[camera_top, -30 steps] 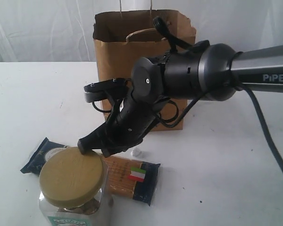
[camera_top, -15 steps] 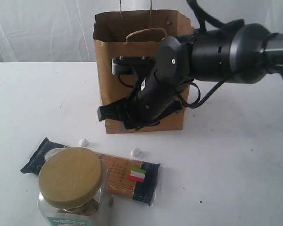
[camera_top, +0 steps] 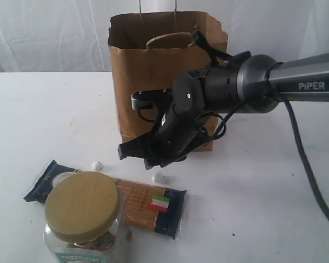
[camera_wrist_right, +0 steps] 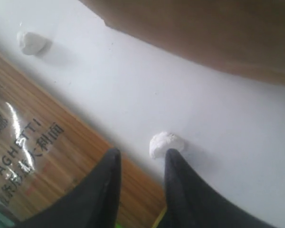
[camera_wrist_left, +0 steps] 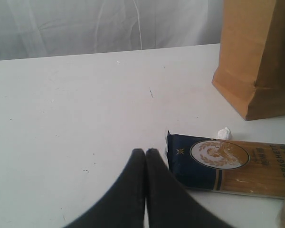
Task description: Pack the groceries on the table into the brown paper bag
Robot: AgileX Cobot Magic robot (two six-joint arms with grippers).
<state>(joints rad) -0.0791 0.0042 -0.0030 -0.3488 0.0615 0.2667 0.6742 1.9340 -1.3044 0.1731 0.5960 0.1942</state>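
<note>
Brown paper bag (camera_top: 153,82), navy spaghetti packet (camera_top: 167,222), tan lid (camera_top: 83,205).

Lab: white curtain (camera_top: 44,33), white tabletop (camera_top: 252,192)

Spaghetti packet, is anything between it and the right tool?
Nothing visible. The right tool hangs open over the spaghetti packet at its edge, with only two small white bits on the table beside it.

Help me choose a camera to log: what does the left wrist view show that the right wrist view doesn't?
Left wrist only: the shut left tool, the navy, emblem-printed end of the spaghetti packet, and a white curtain. Right wrist only: the open right tool with a white bit at one fingertip. Shared: the packet, the brown paper bag and the table.
</note>
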